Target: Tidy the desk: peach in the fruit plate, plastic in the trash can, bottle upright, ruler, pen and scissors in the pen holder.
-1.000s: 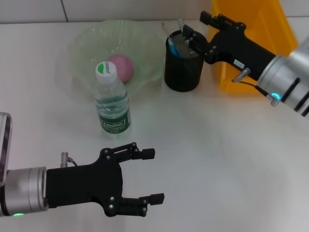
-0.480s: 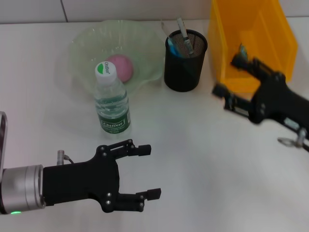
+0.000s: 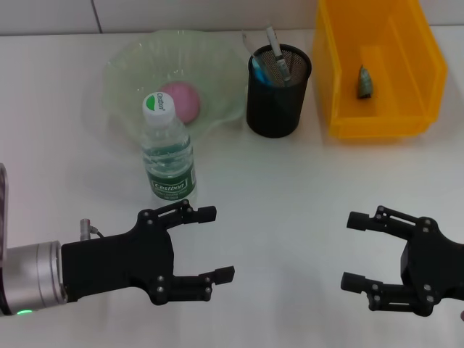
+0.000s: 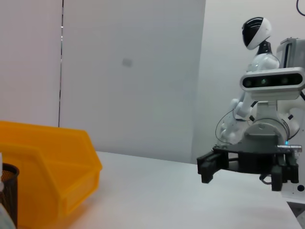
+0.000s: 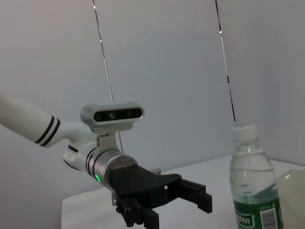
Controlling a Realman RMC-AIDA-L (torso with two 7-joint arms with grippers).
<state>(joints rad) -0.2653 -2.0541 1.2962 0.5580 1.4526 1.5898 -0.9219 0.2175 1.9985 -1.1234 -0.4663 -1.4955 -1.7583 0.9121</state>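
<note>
White desk (image 3: 290, 188); white robot (image 4: 259, 95) beyond the right edge.

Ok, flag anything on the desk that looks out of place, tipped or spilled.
Nothing stands out. The bottle stands upright, the peach sits in the plate, the tools stick out of the pen holder, and a scrap lies in the yellow bin. Both the left gripper and right gripper hover open, empty.

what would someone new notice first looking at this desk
Two open black grippers hang low at the near edge, the left gripper and the right gripper facing each other. Behind them a water bottle stands upright before a green fruit plate holding a pink peach, with a black pen holder beside a yellow bin.
</note>
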